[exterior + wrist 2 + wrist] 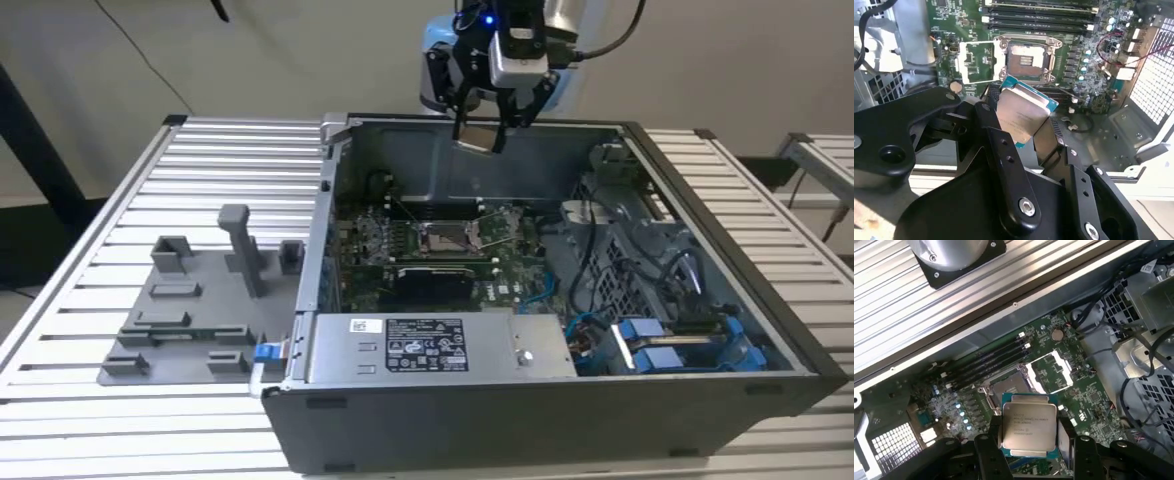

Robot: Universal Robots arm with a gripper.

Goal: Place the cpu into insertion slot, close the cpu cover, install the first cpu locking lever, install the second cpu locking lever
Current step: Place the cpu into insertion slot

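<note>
Gripper (pixel 481 138) clasping cpu (pixel 1021 116), second wrist view revealing uncovered insertion slot (pixel 1026 59)

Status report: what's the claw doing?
Claw shut on silvery square chip, above open grey computer case. Silvery frame cover flipped open, square metal-rimmed socket bare. Nothing blocking.

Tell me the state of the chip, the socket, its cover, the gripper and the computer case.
cpu, held in the gripper above the board, not seated.
gripper, shut on the cpu.
insertion slot, empty and uncovered.
cpu cover, swung open beside the insertion slot.
computer case, side panel off, inside exposed.
</note>
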